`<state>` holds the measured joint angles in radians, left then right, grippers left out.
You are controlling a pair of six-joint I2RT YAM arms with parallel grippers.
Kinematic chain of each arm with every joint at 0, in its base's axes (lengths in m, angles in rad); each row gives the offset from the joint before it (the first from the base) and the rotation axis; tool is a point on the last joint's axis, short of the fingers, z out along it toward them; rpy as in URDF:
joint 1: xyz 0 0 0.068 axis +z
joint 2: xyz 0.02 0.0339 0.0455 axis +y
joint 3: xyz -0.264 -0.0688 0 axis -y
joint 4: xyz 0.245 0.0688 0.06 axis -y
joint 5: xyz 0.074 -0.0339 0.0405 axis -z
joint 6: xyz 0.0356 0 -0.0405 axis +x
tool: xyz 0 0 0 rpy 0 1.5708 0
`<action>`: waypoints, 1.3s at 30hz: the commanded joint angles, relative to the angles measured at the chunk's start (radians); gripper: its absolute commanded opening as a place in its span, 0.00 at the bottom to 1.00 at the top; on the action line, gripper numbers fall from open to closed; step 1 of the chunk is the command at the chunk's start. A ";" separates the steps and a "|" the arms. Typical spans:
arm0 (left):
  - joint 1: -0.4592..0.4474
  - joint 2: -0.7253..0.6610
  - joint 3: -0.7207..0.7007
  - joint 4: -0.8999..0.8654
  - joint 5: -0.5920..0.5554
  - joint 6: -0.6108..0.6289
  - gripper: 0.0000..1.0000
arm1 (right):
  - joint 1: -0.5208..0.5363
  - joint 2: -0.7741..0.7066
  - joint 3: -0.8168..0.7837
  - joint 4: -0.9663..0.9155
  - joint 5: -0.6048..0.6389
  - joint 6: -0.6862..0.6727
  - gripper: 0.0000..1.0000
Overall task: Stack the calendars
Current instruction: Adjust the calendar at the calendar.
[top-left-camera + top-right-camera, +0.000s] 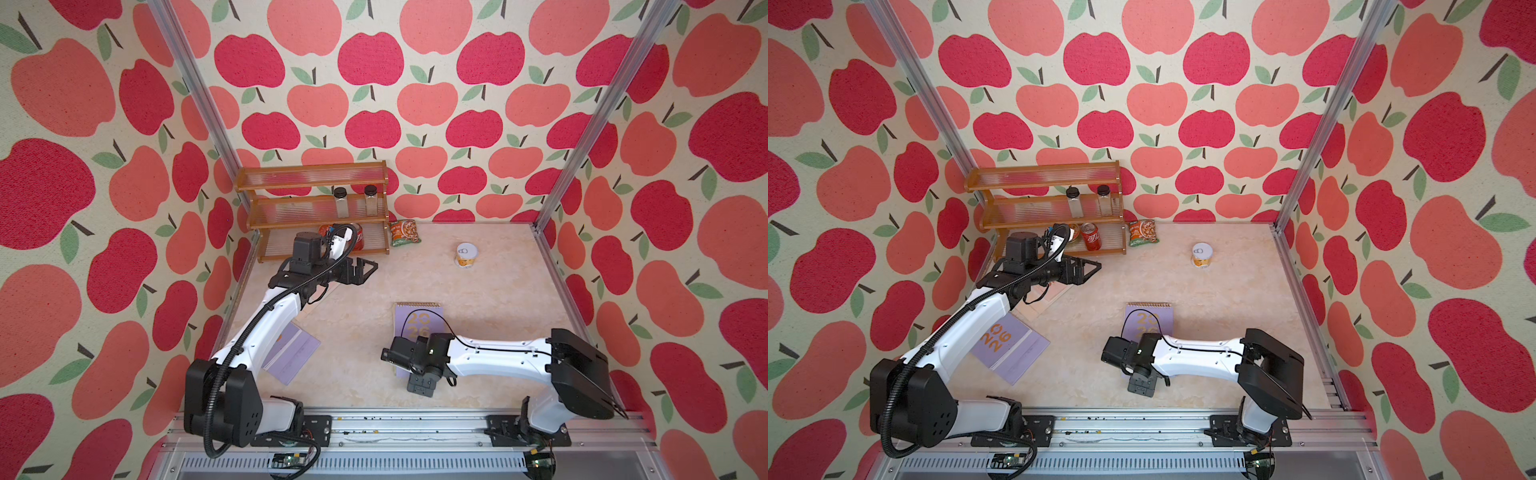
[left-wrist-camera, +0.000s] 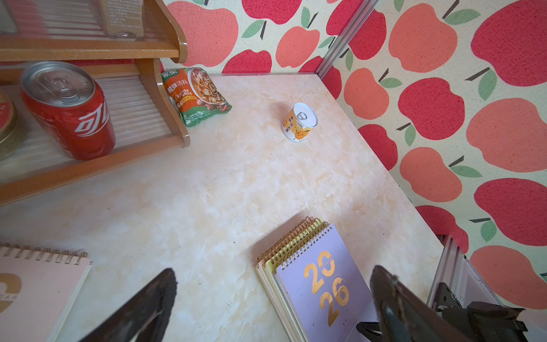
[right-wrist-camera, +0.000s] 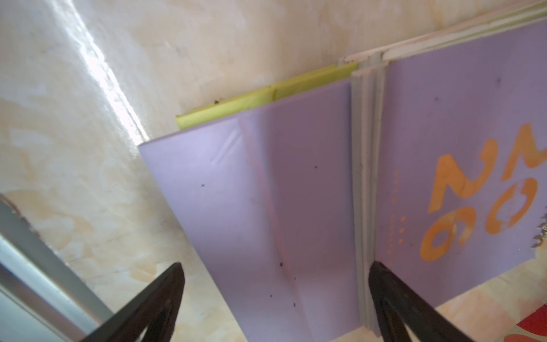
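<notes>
Right claw [image 3: 278, 266] wide | left claw [image 2: 273, 271] wide | calendar stack [image 2: 313, 284] lilac-topped, gold 2026, spiral-bound

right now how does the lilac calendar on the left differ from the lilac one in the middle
The left lilac calendar lies skewed and seemingly alone on the table; the middle lilac calendar sits square, spiral toward the back wall. The middle one tops a stack, with yellow-green edges showing beneath; the left one shows none. Both have gold 2026 covers.
</notes>
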<state>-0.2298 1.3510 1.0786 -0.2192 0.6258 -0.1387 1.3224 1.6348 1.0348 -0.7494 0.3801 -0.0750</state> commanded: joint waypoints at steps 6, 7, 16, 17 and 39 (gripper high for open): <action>0.006 0.000 0.032 -0.029 -0.012 0.019 1.00 | 0.008 0.030 0.031 0.008 0.075 -0.027 0.99; 0.005 0.002 0.032 -0.029 -0.012 0.019 1.00 | 0.007 0.033 0.031 0.009 0.075 -0.026 0.99; 0.007 0.002 0.032 -0.029 -0.011 0.019 1.00 | -0.009 0.048 0.040 0.009 0.083 -0.010 0.99; 0.007 0.001 0.033 -0.029 -0.010 0.020 1.00 | -0.012 0.050 0.042 0.007 0.084 -0.009 0.99; 0.012 0.003 0.034 -0.026 -0.003 0.016 1.00 | -0.034 0.057 0.045 -0.006 0.085 -0.006 0.99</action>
<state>-0.2249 1.3510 1.0801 -0.2359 0.6174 -0.1387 1.2991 1.6836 1.0622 -0.7341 0.4477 -0.0860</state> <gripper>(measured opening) 0.993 0.992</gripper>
